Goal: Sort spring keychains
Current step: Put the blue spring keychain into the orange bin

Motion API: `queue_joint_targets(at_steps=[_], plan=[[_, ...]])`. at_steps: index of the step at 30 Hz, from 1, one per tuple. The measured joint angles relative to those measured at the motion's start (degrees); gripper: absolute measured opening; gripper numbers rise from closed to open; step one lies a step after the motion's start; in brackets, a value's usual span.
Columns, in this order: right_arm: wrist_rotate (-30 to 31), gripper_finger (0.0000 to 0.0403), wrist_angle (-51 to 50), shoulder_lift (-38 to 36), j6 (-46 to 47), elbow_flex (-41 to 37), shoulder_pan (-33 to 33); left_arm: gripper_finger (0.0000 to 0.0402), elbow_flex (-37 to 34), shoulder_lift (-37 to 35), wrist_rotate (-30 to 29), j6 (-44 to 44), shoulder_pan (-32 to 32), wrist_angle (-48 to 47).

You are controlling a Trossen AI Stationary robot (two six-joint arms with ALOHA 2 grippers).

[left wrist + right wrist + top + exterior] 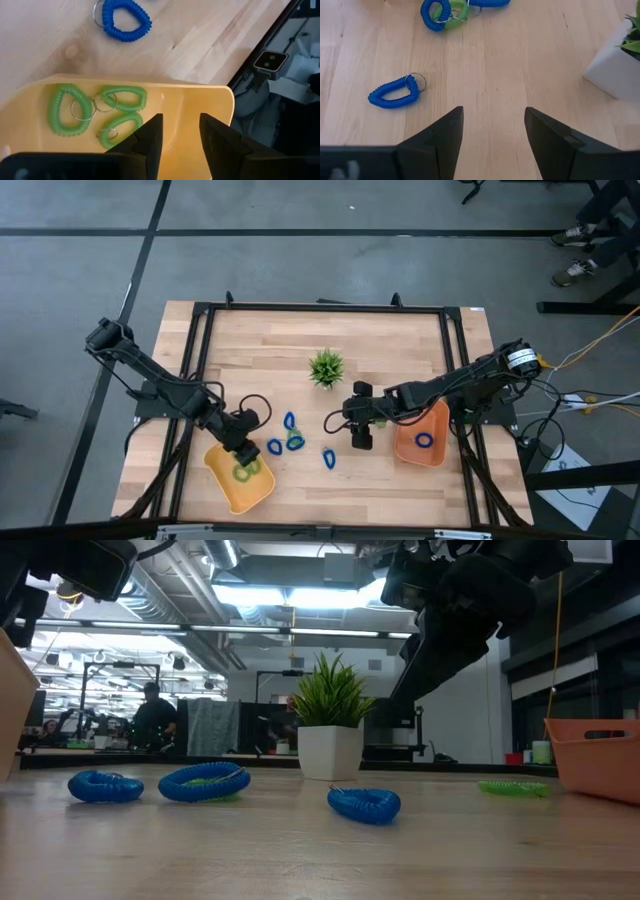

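Spring keychains (290, 432) lie partly sorted: three green ones (95, 112) rest in the yellow tray (262, 490), one blue (426, 441) in the orange tray (438, 454), the rest loose mid-tabletop (400, 350). The left pincer (180, 131) hovers empty and part-open over the yellow tray; the right pincer (492, 125) stands half-open and empty above bare wood. A green coil tangles with blue ones (451, 11), so one pinch may drag both colours into one tray.

Robotics lab, exposed ceiling ducts (180, 595) (workbenches, ppl behind)
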Motion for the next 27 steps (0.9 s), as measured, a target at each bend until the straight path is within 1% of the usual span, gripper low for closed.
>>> queue_joint_targets(at_steps=[6,13,23,27], plan=[[-0.01,0.0209,-0.48,0.00,0.87,0.00,0.00,0.0114,0.00,-1.35,-2.02,3.95,0.45,0.05],[-0.09,0.0209,-3.58,0.00,7.35,-0.02,1.33,0.0107,0.00,-2.15,-7.91,7.27,2.22,2.07],[-0.06,0.0209,-3.72,0.00,10.75,-0.02,5.97,0.0106,0.02,-1.74,-9.64,22.98,8.97,16.10],[1.75,0.0209,-3.69,0.00,12.71,-0.02,7.16,0.0100,0.02,0.44,-7.38,26.92,11.81,17.51]])
